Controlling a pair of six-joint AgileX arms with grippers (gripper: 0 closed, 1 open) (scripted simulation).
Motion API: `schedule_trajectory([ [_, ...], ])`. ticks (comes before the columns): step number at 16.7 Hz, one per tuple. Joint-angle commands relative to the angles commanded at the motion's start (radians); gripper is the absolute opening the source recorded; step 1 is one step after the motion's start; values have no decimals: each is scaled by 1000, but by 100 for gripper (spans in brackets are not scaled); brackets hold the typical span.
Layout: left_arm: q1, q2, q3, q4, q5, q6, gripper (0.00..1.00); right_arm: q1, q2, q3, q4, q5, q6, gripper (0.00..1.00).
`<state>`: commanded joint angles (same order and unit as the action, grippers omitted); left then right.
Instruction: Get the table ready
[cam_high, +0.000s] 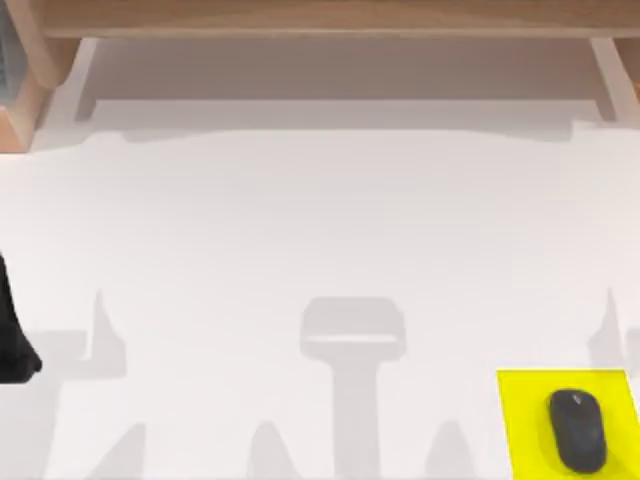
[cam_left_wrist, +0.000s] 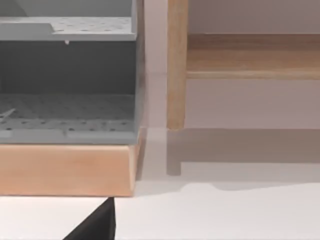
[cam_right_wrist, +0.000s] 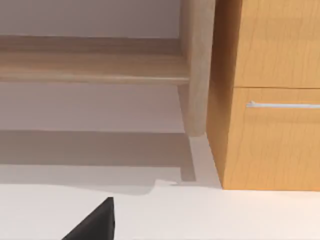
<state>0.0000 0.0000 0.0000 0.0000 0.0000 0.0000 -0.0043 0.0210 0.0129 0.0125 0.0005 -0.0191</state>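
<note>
Table (cam_high: 300, 230) spans nearly the whole top view: plain white top, light wooden frame along the far edge and at the far-left corner. Yellow mat (cam_high: 520, 420) lies flat at the near-right corner, square to the table edge. Black mouse (cam_high: 577, 430) sits on the mat, toward its right half, long axis running near-to-far. Left arm (cam_high: 14, 335) shows as a dark shape at the top view's left edge, over the table's left side; its gripper's jaw state can't be told from here. Left wrist view: grey perforated shelf unit (cam_left_wrist: 67, 75) standing on a light wood base (cam_left_wrist: 65, 167), a wooden upright (cam_left_wrist: 176, 65) beside it, white tabletop in front; a black wedge of gripper hardware (cam_left_wrist: 97, 225) pokes in at the frame edge, jaw opening not readable. Right wrist view: wooden cabinet (cam_right_wrist: 270, 90) with a thin metal drawer handle (cam_right_wrist: 282, 105), resting on the tabletop next to another wooden upright (cam_right_wrist: 197, 65); same black wedge of that arm's gripper (cam_right_wrist: 97, 222), jaws again can't be judged, nothing visibly held.
</note>
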Motion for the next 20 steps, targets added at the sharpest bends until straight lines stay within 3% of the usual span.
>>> schedule_trajectory([
  [7,0,0,0,0,0,0,100,4,-21,-13,-12,0,19,100],
  [11,-40,101,103,-7,-27,0,100,4,-21,-13,-12,0,19,100],
  [15,-127,358,372,-30,-98,1,100,4,-21,-13,-12,0,19,100],
  [20,-266,821,886,-75,-229,2,100,4,-21,-13,-12,0,19,100],
])
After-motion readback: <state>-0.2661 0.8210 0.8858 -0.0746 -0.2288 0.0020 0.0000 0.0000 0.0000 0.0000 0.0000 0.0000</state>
